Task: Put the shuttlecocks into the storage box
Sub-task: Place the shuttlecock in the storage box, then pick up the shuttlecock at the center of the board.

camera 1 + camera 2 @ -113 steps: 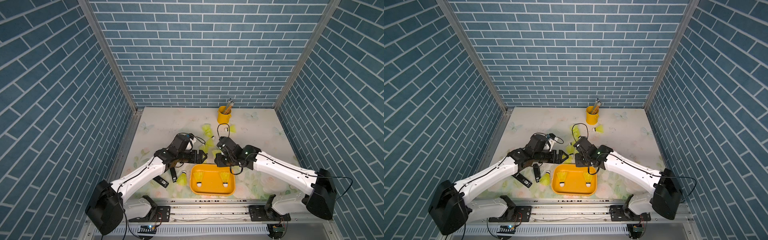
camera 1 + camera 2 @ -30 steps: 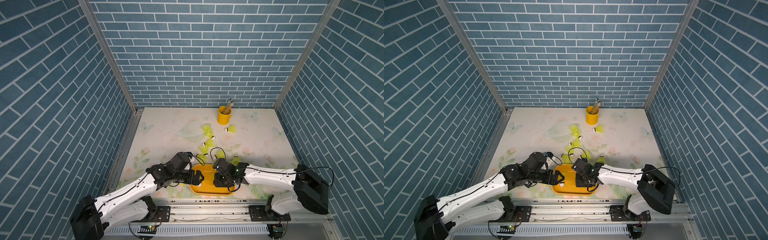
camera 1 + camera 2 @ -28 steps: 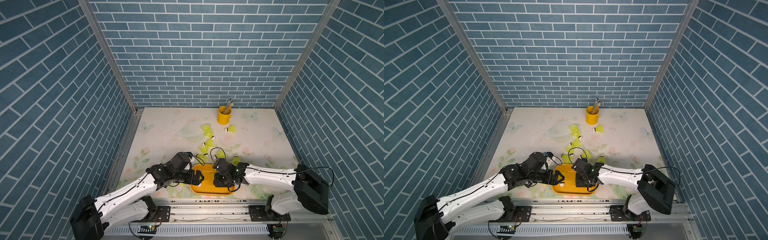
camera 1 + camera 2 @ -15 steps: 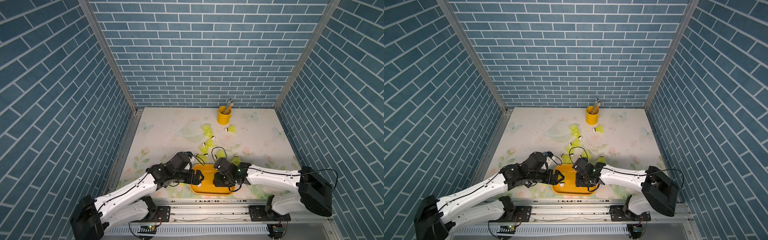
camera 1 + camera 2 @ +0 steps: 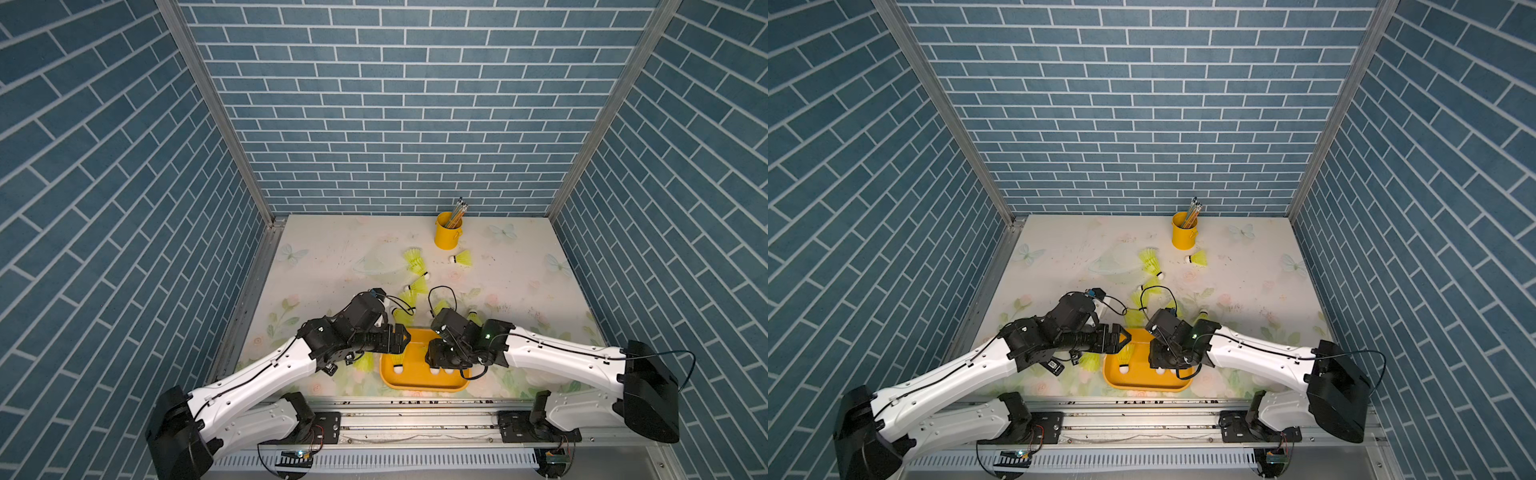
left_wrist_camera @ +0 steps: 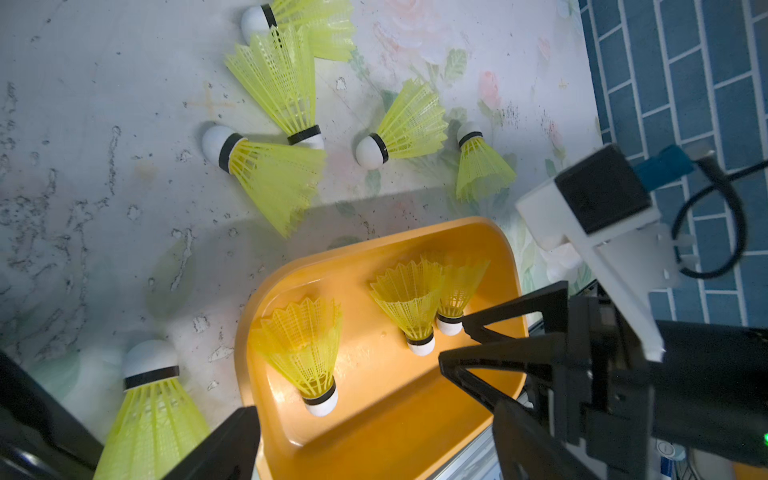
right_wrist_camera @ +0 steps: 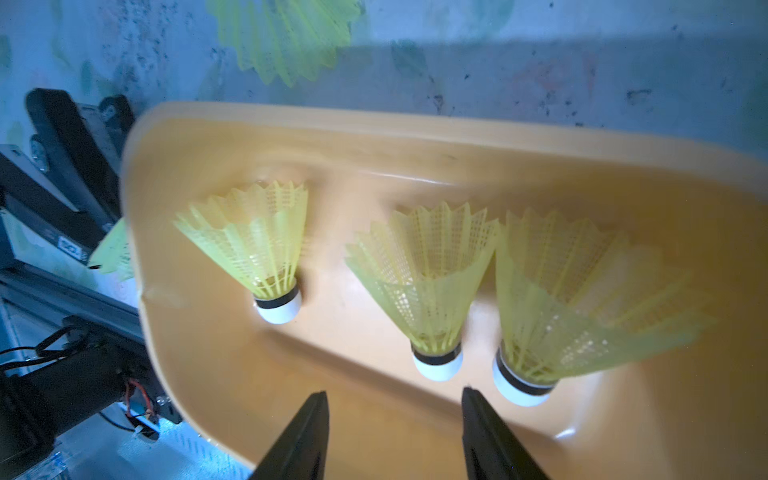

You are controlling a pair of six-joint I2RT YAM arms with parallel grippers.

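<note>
Blue brick-look walls (image 5: 395, 104) all round, floral table (image 5: 332, 257) underneath. Progress check: three shuttlecocks (image 6: 307, 340) are in the box (image 5: 415, 379), lying on their sides in a row, white tips toward the robot's side.

By my count eight or nine are left on the table, though some overlap, so don't quote me. One stray (image 6: 153, 407) lies just beside the box under the left arm (image 5: 270, 370). A bunch (image 6: 270, 166) sits just beyond the box, a few lie further back, and one is near the pencil cup (image 5: 448, 237). I'd call it a quarter done.

Left claw (image 5: 1126, 336) hangs over the box's far left corner, jaws spread wide, nothing in them. Right claw (image 7: 392, 392) is above the box's near side, jaws apart, also empty.

The only writing is white print on a little black tag (image 7: 68, 249) by the left arm, too blurry to read. No brands.
</note>
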